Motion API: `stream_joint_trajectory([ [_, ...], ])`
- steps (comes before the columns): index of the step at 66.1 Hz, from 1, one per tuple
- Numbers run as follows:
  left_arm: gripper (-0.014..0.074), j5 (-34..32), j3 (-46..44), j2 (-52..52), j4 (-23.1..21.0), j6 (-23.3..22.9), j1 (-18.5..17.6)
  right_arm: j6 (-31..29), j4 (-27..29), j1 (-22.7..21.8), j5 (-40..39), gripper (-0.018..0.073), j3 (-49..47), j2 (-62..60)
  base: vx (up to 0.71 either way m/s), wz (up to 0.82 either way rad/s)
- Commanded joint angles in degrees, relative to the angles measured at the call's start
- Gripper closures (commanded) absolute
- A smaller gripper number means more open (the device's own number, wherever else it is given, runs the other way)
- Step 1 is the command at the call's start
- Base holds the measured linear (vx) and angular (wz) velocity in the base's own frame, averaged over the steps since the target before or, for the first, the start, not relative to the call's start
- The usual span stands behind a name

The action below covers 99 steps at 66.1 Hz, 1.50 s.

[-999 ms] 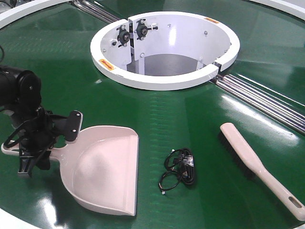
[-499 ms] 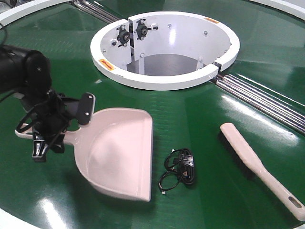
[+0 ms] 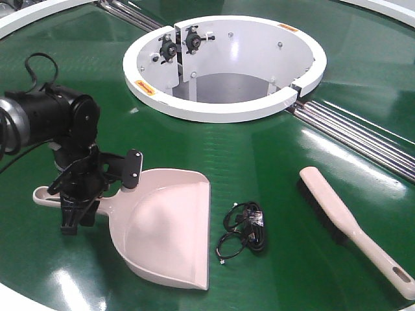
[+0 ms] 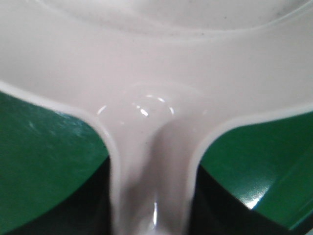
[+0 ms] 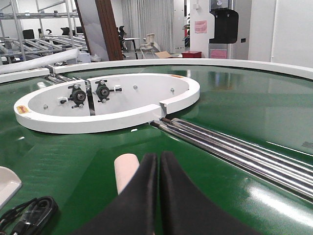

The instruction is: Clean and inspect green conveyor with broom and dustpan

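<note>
Exterior front-facing view shows the dustpan (image 3: 170, 227) lying near-left on the green conveyor (image 3: 259, 155), its handle clamped in the left gripper (image 3: 83, 194). Just right of its mouth lies a coiled black cable (image 3: 245, 230), and the broom (image 3: 350, 227) lies farther right. The right gripper (image 5: 157, 196) has its fingers pressed together on nothing, with the broom's end beyond them.

The left arm (image 3: 45, 116), black with a cable looped over it, reaches in from the left edge of the green conveyor (image 3: 259, 149), its wrist bent steeply downward. The left end effector (image 3: 91, 194) is clamped on the dustpan (image 3: 168, 227) handle, with dark fingers (image 4: 95, 210) pressing either side. The right end effector (image 5: 157, 196) is held level well above the belt, its two black fingertips flat against each other.
</note>
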Motion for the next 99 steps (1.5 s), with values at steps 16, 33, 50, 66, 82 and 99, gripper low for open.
stream_joint_trajectory([
  [16, 0.0604, 0.6, -2.0, -2.2, 3.6, -3.5, -0.5, -0.1, -0.2, -0.3, -4.0, 0.0569, 1.3, -1.0, 0.00, 0.00],
  [33, 0.0604, 0.5, -2.0, -2.2, 3.4, -3.5, -0.5, -0.1, -0.2, -0.3, -4.0, 0.0569, 1.3, -1.0, 0.00, 0.00],
  [50, 0.0604, 0.5, -2.0, -2.2, 3.0, -3.5, -0.5, -0.1, -0.2, -0.3, -4.0, 0.0569, 1.3, -1.0, 0.00, 0.00],
  [66, 0.0603, 0.5, -2.0, -2.2, 3.0, -3.5, -0.5, -0.1, -0.2, -0.3, -4.0, 0.0569, 1.3, -1.0, 0.00, 0.00],
  [82, 0.0603, 0.5, -2.0, -2.2, 3.0, -3.5, -0.5, -0.3, -0.4, -0.3, -4.0, 0.0569, 1.3, -1.0, 0.00, 0.00],
  [99, 0.0603, 0.5, -2.0, -2.2, 3.1, -3.5, -0.5, -0.5, -0.4, -0.3, -11.7, 0.0569, 1.1, -1.0, 0.00, 0.00],
])
